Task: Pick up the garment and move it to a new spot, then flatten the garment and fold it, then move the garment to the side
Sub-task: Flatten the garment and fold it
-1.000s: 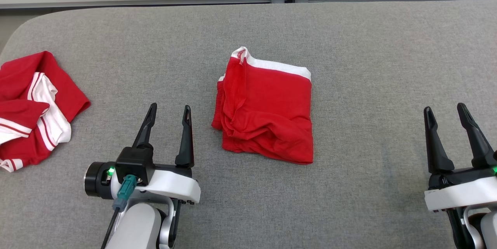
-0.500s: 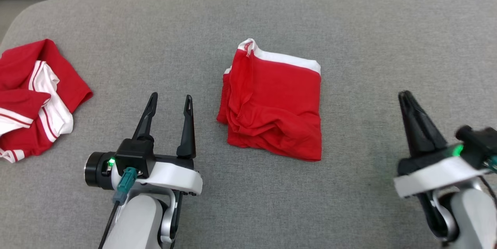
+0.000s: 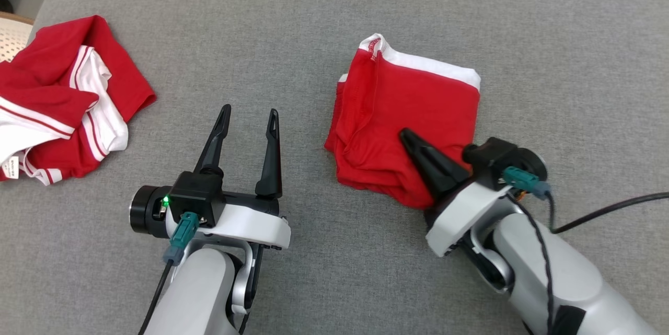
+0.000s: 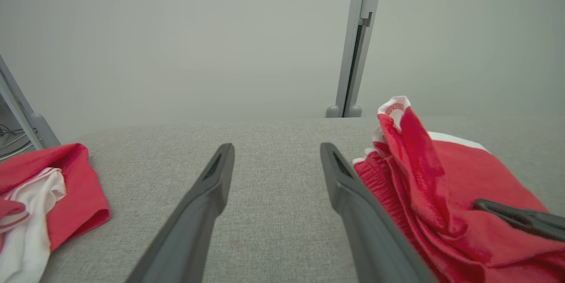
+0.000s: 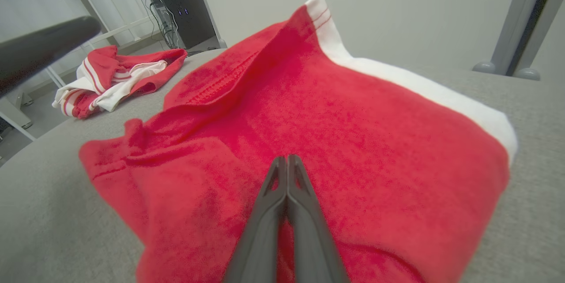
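Lying folded into a rough square, the red cloth garment with a white band [image 3: 413, 100] sits about midway across the grey woven fabric surface [image 3: 292, 26], its white band turned toward the far edge. The right gripper [image 3: 406, 135] has its two dark fingers pressed tightly together, low over the garment's near part, with no cloth seen between them. The left gripper [image 3: 250, 110] hangs with its jaws spread wide and empty, just beside the garment's left side. A crumpled red and white striped garment [image 3: 57, 94] lies at the surface's left edge, near the far left corner.
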